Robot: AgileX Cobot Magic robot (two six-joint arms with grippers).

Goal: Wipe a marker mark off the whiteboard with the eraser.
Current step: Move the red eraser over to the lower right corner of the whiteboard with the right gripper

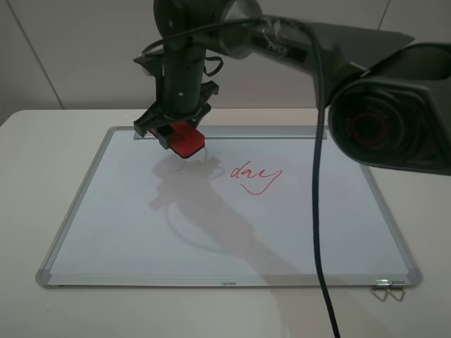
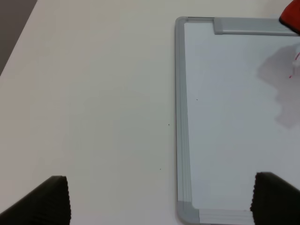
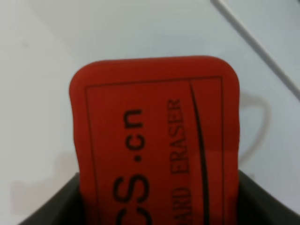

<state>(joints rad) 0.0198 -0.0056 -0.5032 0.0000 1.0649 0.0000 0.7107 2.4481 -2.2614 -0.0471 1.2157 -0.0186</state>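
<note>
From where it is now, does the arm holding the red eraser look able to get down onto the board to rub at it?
Probably yes. The right gripper is shut on the eraser, which hangs over the far part of the whiteboard. Nothing lies on the white surface beneath it; only small red marker traces and the arm's shadow are there.

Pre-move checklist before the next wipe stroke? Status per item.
1. Eraser gripped by right gripper: ok, held between its fingers with the red end sticking out.
2. Eraser over the whiteboard: ok, near the far edge.
3. Felt pressed on the board: no; the eraser looks tilted, its shadow just below.
4. Marker mark left to wipe: ok, small red traces beside the eraser's shadow in the left wrist view.
5. "day" writing out of the eraser's way: ok, apart to its right.
6. Left gripper out of the way: ok, open, above the table beside the board.
</note>
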